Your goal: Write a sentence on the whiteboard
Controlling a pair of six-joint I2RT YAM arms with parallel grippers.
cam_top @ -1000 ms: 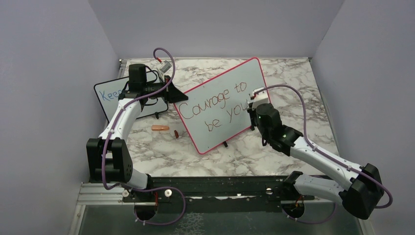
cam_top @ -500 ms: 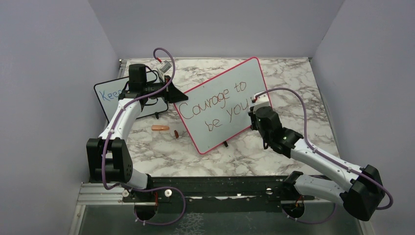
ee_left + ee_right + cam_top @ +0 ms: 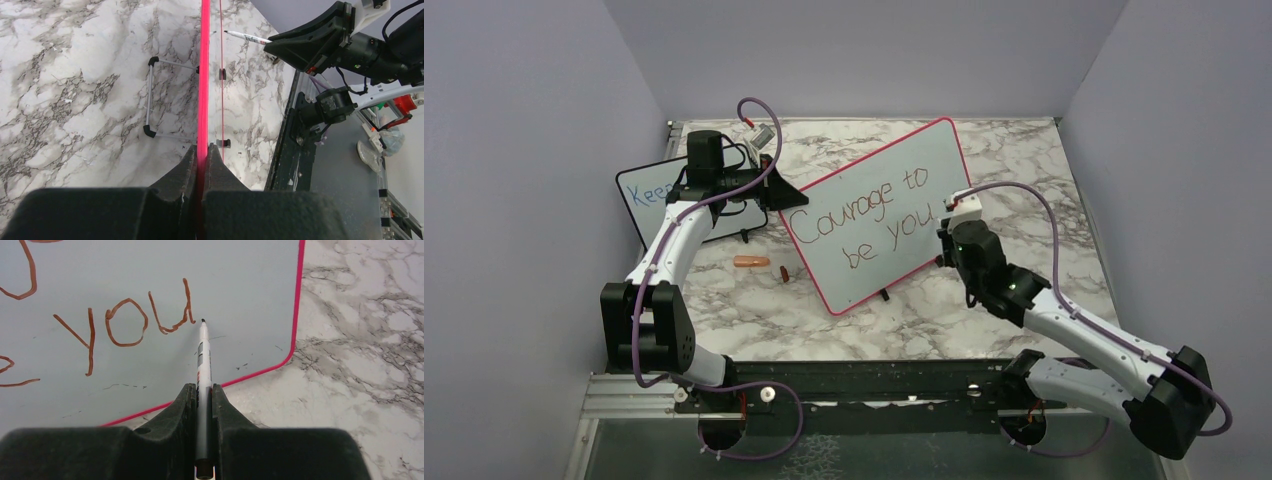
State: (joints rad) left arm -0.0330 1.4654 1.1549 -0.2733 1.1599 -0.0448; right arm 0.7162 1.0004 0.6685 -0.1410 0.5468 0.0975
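The whiteboard, red-pink framed, stands tilted on the marble table. It bears the sentence "Courage to be you" in red-brown, in two lines. My left gripper is shut on the board's left edge; the left wrist view shows the jaws pinching the pink frame. My right gripper is shut on a white marker, also seen in the left wrist view. The marker's tip sits just right of the "u" of "you". Whether it touches the board I cannot tell.
A smaller black-framed board with blue writing stands behind my left arm. An orange piece and a small dark red cap lie on the table before the whiteboard. The board's wire foot rests on the marble. Walls close in on three sides.
My right gripper has drifted a little right and toward the near edge with the marker, along the end of "you". The left arm and the whiteboard have not moved.
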